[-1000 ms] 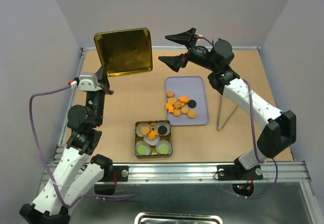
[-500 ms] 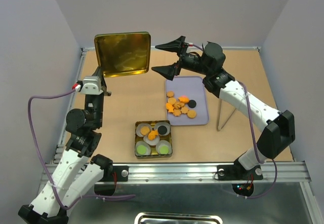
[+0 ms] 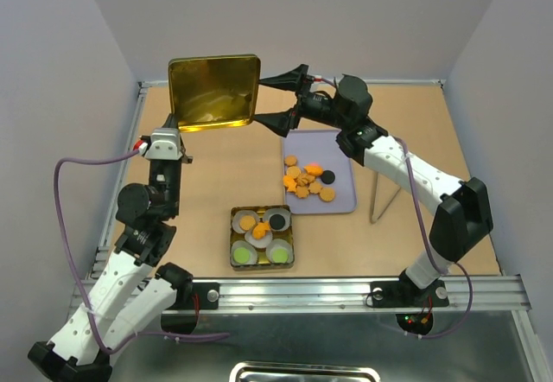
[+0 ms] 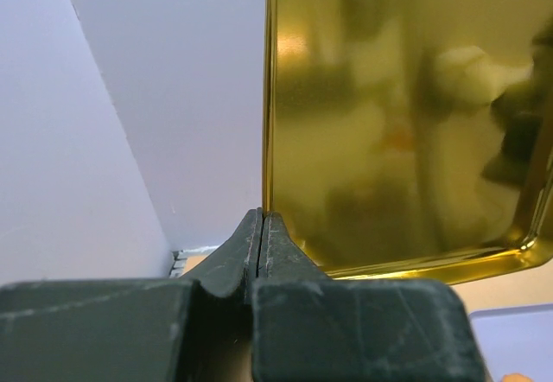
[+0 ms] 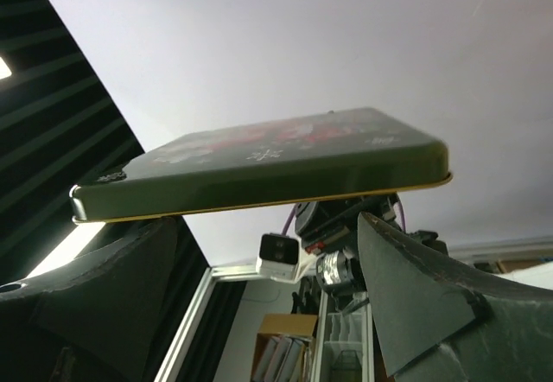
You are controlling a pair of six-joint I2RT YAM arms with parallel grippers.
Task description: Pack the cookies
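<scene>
Logged most of the cookies point(image 3: 304, 181) lying loose in a heap on the lavender tray point(image 3: 339, 144), toward its near-left part. Counted a few more already in the white paper cups point(image 3: 278, 251) of the square tin point(image 3: 232, 239), near-left of the tray. Noted mostly orange rounds and flower shapes, a couple of black ones, and green ones in the two near cups.

Found the left gripper point(image 4: 262, 218) pinched fully shut on the lower-left rim of the gold lid point(image 3: 213, 91), holding it upright in the air, far-left of the tray. Found the right gripper point(image 3: 261, 99) spread wide at the lid's tray-side edge, closed on nothing. Saw the lid's rim just beyond the fingertips point(image 5: 415, 287) in the right wrist view; cannot tell whether either one touches it.

Judged the cookies light, thin and stiff, probably easy to chip, and likely to skid on the smooth tray. Advise taking one at a time from the fringe of the heap, pinched edge to edge across the disc, without pressing into the pile. Expect overlapping pieces to shift when a neighbour lifts. Treat the lid as slick sheet metal: hold by the turned rim, never the face.
</scene>
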